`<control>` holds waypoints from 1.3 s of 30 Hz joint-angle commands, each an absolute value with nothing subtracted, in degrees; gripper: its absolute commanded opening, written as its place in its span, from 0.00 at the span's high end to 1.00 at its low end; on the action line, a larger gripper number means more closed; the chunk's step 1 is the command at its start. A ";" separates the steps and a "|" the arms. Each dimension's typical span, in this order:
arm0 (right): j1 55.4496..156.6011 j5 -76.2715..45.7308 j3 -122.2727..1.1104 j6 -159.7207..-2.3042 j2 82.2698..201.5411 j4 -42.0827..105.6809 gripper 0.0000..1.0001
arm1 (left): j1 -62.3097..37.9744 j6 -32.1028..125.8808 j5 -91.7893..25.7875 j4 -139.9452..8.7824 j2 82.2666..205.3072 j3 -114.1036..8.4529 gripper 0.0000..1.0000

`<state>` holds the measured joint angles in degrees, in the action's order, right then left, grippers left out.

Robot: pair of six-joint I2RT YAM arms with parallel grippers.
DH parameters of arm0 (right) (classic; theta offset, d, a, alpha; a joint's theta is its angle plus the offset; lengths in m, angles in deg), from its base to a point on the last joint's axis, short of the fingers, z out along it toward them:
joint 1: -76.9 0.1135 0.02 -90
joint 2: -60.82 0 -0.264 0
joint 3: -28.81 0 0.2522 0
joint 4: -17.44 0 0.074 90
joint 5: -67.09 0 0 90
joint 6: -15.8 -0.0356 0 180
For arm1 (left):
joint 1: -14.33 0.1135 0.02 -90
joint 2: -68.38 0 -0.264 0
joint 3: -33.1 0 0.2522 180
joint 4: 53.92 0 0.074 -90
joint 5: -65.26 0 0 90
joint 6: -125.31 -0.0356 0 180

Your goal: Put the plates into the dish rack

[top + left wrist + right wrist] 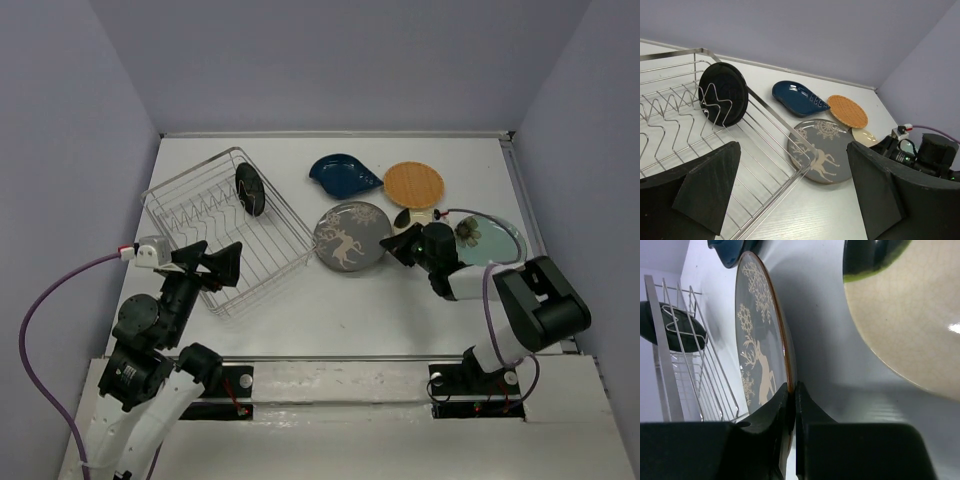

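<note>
The grey deer plate (348,237) lies on the table just right of the dish rack (190,170). My right gripper (397,243) is shut on its right rim; the right wrist view shows the jaws (792,387) pinching the plate's edge (757,340). The glossy black plate (250,190) stands upright between the rack's tines. The dark blue leaf plate (343,175), orange plate (414,184), cream plate (412,216) and teal floral plate (490,235) lie on the table. My left gripper (215,262) is open and empty over the rack's near corner (770,117).
The right arm lies over the teal floral plate's left side. The cream plate (910,325) sits close beside the right gripper. Lavender-grey walls enclose the table on three sides. A purple cable loops at the left arm.
</note>
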<state>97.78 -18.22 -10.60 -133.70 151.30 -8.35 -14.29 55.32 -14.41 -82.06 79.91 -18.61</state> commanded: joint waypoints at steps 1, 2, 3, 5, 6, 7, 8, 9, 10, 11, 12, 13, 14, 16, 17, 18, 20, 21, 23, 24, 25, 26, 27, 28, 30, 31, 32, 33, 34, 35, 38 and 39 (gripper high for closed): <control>97.90 -22.54 -14.28 -125.27 139.33 1.02 0.93 | -13.53 54.65 -15.25 -78.58 80.86 -18.36 0.01; 98.69 -24.65 -15.52 -123.96 137.31 3.32 0.93 | -13.36 54.65 -15.25 -78.58 80.86 -18.36 0.01; 99.57 -26.06 -18.32 -121.25 133.55 7.17 0.93 | -13.18 54.73 -15.33 -78.58 80.86 -18.36 0.01; 100.62 -30.70 -21.74 -118.33 130.73 10.79 0.93 | -13.00 54.73 -15.42 -78.50 80.95 -18.36 0.01; 101.59 -32.13 -23.69 -117.01 129.65 12.38 0.93 | -12.83 54.73 -15.51 -78.50 81.04 -18.36 0.01; 102.12 -33.53 -25.62 -114.22 128.16 15.44 0.93 | -12.65 54.73 -15.51 -78.50 80.95 -18.36 0.01; 102.73 -36.68 -29.64 -112.71 127.71 16.86 0.93 | -12.56 54.73 -15.51 -78.50 80.95 -18.36 0.01; 103.43 -38.36 -31.68 -109.82 127.45 18.01 0.93 | -12.48 54.73 -15.51 -78.50 80.95 -18.36 0.01; 104.92 -41.60 -35.27 -108.31 127.18 19.59 0.93 | -12.21 54.65 -15.08 -78.58 80.86 -18.45 0.01; 105.81 -43.28 -35.31 -106.73 127.18 20.30 0.93 | -12.12 54.65 -14.72 -78.67 80.77 -18.54 0.01; 106.68 -44.61 -38.88 -105.41 127.36 20.65 0.93 | -11.95 54.73 -14.63 -78.85 80.60 -18.54 0.01; 108.35 -46.71 -40.56 -102.79 127.71 21.00 0.93 | -11.69 54.65 -14.55 -78.76 80.34 -18.54 0.01; 109.06 -47.69 -42.32 -101.63 128.14 21.01 0.93 | -11.60 54.65 -14.54 -78.76 80.25 -18.54 0.01; 110.38 -49.10 -47.33 -98.82 130.16 21.01 0.93 | -11.33 54.73 -14.54 -78.76 80.16 -18.54 0.01; 111.52 -49.71 -49.00 -98.20 130.95 20.92 0.93 | -11.42 54.65 -14.63 -78.76 80.16 -18.54 0.01; 112.14 -49.89 -52.06 -97.67 132.70 20.75 0.93 | -11.42 54.65 -14.55 -78.76 80.16 -18.54 0.01; 113.89 -50.24 -54.72 -96.17 134.47 18.91 0.93 | -11.33 54.65 -14.54 -78.85 80.07 -18.54 0.01; 114.42 -50.25 -55.95 -95.74 135.35 18.29 0.93 | -11.33 54.73 -14.54 -78.76 80.07 -18.54 0.01; 114.96 -49.29 -60.25 -95.29 138.77 17.23 0.93 | -11.25 54.73 -14.46 -78.85 79.98 -18.54 0.01; 116.17 -48.67 -61.84 -95.29 139.91 17.06 0.93 | -11.24 54.73 -14.46 -78.85 79.90 -18.54 0.01; 116.19 -47.79 -65.07 -95.29 142.62 16.97 0.93 | -11.33 54.73 -14.37 -78.76 79.89 -18.62 0.01; 117.14 -47.78 -66.67 -95.12 144.13 16.97 0.93 | -11.25 54.82 -14.37 -78.85 79.89 -18.54 0.01; 118.37 -47.78 -68.34 -94.85 145.62 17.05 0.93 | -11.24 54.82 -14.28 -78.85 79.81 -18.54 0.01; 118.38 -47.78 -69.83 -94.50 148.42 17.14 0.93 | -11.33 54.91 -14.28 -78.93 79.63 -18.54 0.01; 119.87 -47.70 -74.23 -94.15 150.99 17.23 0.93 | -11.33 55.08 -14.28 -78.85 79.54 -18.54 0.01; 121.01 -47.87 -75.64 -93.71 152.22 17.32 0.93 | -11.33 55.08 -14.19 -78.85 79.63 -18.54 0.01; 121.54 -48.39 -78.26 -93.36 154.49 17.40 0.93 | -11.25 55.08 -14.19 -78.93 79.54 -18.54 0.01; 122.07 -48.66 -79.50 -93.10 155.65 17.32 0.93 | -11.33 55.08 -14.11 -78.85 79.54 -18.54 0.01; 123.12 -49.01 -80.74 -92.49 156.70 17.49 0.93 | -11.33 55.17 -14.10 -78.85 79.54 -18.54 0.01; 123.13 -49.62 -81.88 -92.13 157.76 17.58 0.93 | -11.25 55.09 -14.10 -78.93 79.46 -18.54 0.01; 124.70 -50.86 -86.71 -90.90 162.15 18.37 0.93 | -11.33 55.17 -14.19 -78.94 79.37 -18.54 0.01; 125.23 -50.95 -87.77 -90.72 164.25 18.63 0.93 | -11.33 55.17 -14.19 -78.94 79.28 -18.54 0.01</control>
<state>123.27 -48.12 -78.79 -91.52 163.32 28.70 -11.54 55.34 -14.76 -82.06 80.11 -18.61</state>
